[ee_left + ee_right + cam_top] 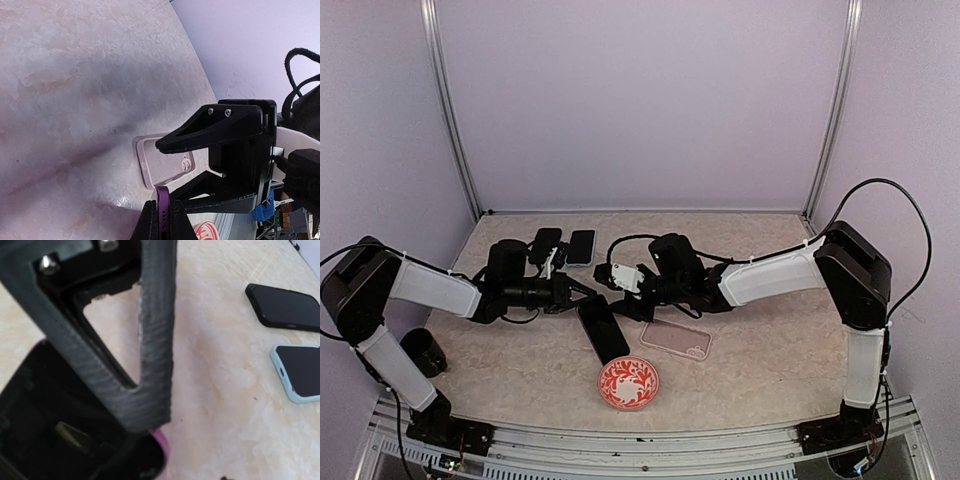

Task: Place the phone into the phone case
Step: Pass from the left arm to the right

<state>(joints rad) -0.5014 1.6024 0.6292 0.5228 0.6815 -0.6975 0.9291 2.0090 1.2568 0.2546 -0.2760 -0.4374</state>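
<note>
**Phone clamped by left gripper; case beside it**

Top view: the phone (pixel 603 332) sits at an angle mid-table. Its far end is between the left gripper (pixel 582 292) and the right gripper (pixel 618 288). The case (pixel 676 340) lies just right of the phone.

Left wrist: the left fingers (pixel 150 222) are pinched on the phone's purple edge. The right jaws stand apart.

Right wrist: one finger (pixel 152 340) is over the phone; contact cannot be told.

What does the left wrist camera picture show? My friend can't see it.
The left claw pinches a purple-edged phone by its flat faces at the bottom of the picture. Just beyond it, a pale phone case lies flat on the beige table. The black right claw stands open, coming in from the right side.
</note>
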